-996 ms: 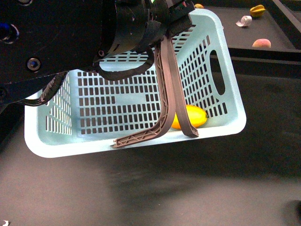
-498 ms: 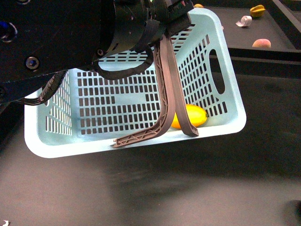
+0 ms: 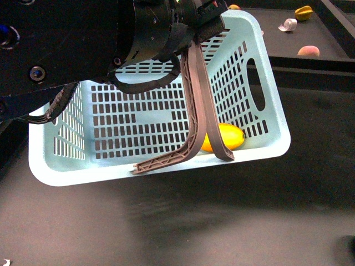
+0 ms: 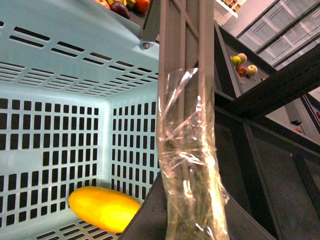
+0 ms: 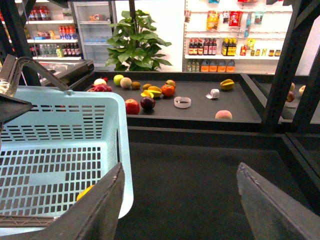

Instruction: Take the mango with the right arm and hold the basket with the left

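Dark surface [image 3: 233, 221] below raised basket [image 3: 166, 173], left gripper [image 3: 197, 27] clenched on handles [image 3: 199, 100], right gripper [image 5: 180, 172] agape.

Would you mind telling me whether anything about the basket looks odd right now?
The basket is tilted, with the mango lying in one corner, and crinkled clear film is wrapped around its handles.

front cam: up high, looking down on the light turquoise slotted plastic basket [image 3: 77, 178] from close in; the bulky glossy black arm [image 3: 66, 39] hangs over it and blocks a lot.
left wrist cam: jammed right against the basket's grey-brown swing handle [image 4: 185, 125], peering down inside.
right wrist cam: just beside the basket, facing level past its rim to the dark fruit shelf [image 5: 200, 107] behind.
overlap: all three catch the basket's inside; front and right wrist both get that shelf.
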You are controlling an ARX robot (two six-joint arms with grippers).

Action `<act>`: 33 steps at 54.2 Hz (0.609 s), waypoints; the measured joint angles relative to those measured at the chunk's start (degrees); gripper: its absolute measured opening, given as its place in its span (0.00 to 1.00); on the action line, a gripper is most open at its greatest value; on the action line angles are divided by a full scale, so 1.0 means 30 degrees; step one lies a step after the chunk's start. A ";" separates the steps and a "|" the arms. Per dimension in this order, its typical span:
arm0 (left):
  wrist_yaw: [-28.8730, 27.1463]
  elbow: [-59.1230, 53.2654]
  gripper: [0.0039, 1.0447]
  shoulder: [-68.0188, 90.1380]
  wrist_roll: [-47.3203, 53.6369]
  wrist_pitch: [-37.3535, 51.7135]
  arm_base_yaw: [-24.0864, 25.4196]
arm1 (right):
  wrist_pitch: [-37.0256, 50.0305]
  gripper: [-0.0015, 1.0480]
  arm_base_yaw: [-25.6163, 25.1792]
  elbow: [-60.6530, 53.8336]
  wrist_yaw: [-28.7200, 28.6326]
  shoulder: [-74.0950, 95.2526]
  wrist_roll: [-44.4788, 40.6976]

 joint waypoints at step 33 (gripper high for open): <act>0.1938 0.4889 0.07 0.2783 0.3657 -0.1508 0.1683 | -0.0007 0.92 0.0000 0.0000 0.0000 -0.0022 -0.0007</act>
